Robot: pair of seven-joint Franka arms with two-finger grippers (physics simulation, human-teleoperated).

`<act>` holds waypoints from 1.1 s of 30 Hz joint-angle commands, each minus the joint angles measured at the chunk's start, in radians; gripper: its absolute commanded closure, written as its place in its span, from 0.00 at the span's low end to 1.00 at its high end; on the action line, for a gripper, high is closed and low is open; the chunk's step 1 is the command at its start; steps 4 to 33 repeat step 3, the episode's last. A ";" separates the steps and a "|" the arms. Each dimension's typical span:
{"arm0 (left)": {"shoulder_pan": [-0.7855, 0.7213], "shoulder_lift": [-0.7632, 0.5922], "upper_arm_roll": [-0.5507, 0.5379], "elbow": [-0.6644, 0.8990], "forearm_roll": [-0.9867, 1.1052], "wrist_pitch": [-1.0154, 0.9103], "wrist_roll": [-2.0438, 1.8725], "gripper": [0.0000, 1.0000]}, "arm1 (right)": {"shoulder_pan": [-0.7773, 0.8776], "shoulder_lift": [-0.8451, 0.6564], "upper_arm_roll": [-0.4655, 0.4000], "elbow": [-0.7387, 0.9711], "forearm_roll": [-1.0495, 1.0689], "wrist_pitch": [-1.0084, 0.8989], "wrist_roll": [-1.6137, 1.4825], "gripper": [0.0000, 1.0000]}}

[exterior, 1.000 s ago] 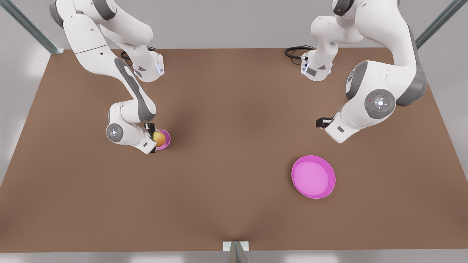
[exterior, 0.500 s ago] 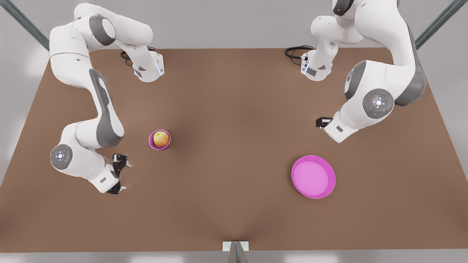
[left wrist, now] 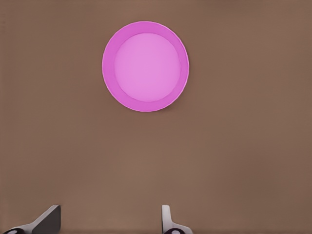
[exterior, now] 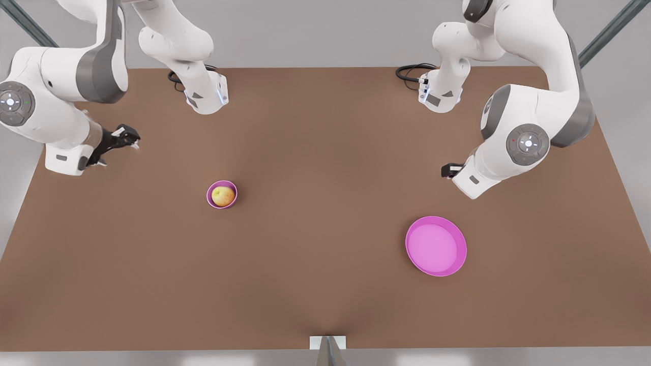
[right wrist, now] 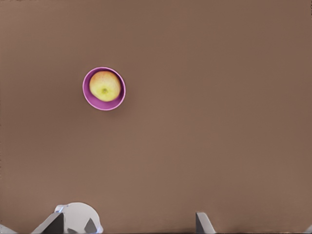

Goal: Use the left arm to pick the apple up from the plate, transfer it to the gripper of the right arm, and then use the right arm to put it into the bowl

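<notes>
Two arms stand over the brown tabletop (exterior: 325, 152), and we judge the task not yet done. The apple (exterior: 223, 195) sits inside the small bowl (exterior: 222, 206), left of centre in the front view. The wide plate (exterior: 460, 259) lies bare in the lower right of that view, well apart from the bowl.

We match the arms by their wrist views. The left wrist view looks down on the bare plate (left wrist: 109, 83), so the left gripper (exterior: 451, 171) belongs to the arm on the front view's right, hanging up and to the right of the plate. At the bottom edge of that wrist view its fingers (left wrist: 167, 219) stand apart with nothing between them.

The right wrist view looks down on the apple (right wrist: 104, 86) in the bowl (right wrist: 104, 105), so the right gripper (exterior: 114, 147) is the one at the upper left of the front view, well away from the bowl. Its fingers (right wrist: 204, 223) show spread at the bottom edge of its wrist view, holding nothing.

From how things lie, we judge that the pick, the handover and the placing are all still ahead of us. Neither gripper is near the apple. What remains is more than parking both arms, and we see the apple in the bowl that needs a grasp
</notes>
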 commanded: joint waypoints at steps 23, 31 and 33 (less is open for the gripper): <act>-0.003 -0.001 0.000 0.000 0.007 -0.001 0.007 0.00 | 0.001 -0.013 -0.023 -0.021 0.027 -0.011 0.627 0.00; -0.003 -0.001 0.000 0.000 0.007 -0.001 0.007 0.00 | 0.001 -0.013 -0.023 -0.021 0.027 -0.011 0.627 0.00; -0.003 -0.001 0.000 0.000 0.007 -0.001 0.007 0.00 | 0.001 -0.013 -0.023 -0.021 0.027 -0.011 0.627 0.00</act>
